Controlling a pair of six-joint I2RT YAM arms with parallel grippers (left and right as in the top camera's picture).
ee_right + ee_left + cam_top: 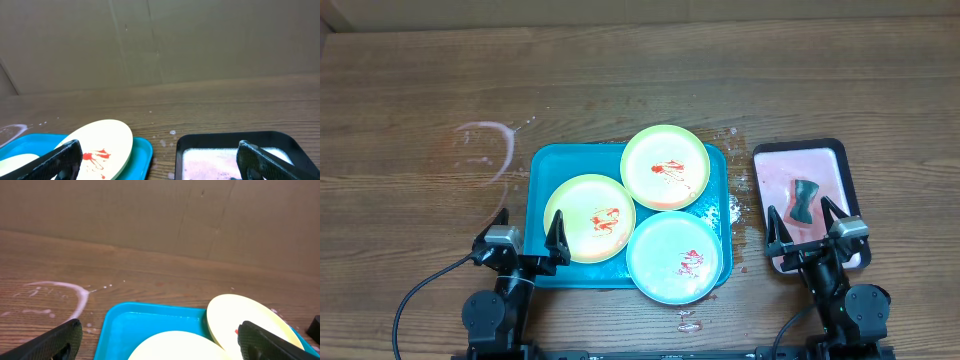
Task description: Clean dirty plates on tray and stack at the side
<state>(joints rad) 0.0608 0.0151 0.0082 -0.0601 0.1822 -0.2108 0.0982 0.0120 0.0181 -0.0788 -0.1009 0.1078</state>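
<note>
1. The teal tray (544, 166) lies on the wooden table (410, 90), near its front edge and a little left of centre. It holds all three plates.
2. The rear yellow-green plate (665, 167) sits at the tray's far right. Its edge overlaps the left yellow-green plate (590, 218), which lies toward the tray's left side.
3. The pale blue plate (680, 257) occupies the near right corner. It meets both other plates and reaches out past the tray's near rim.
4. Each plate carries a red sauce smear (670, 168) near its centre.
5. The left gripper (531, 228) sits at the tray's near left corner with its jaws spread wide, holding nothing. The left wrist view shows its fingers (55, 341) framing the tray (120, 325) and both yellow-green plates (245, 320).
6. The right gripper (805, 225) is over the near end of the black-rimmed pink tray (775, 165), with its jaws likewise wide and empty.
7. A dark grey object (804, 200) with a pinched waist rests on the pink tray, just beyond the right gripper.
8. A whitish ring of residue (485, 150) marks the table left of the teal tray, and pale specks lie between the two trays.
</note>
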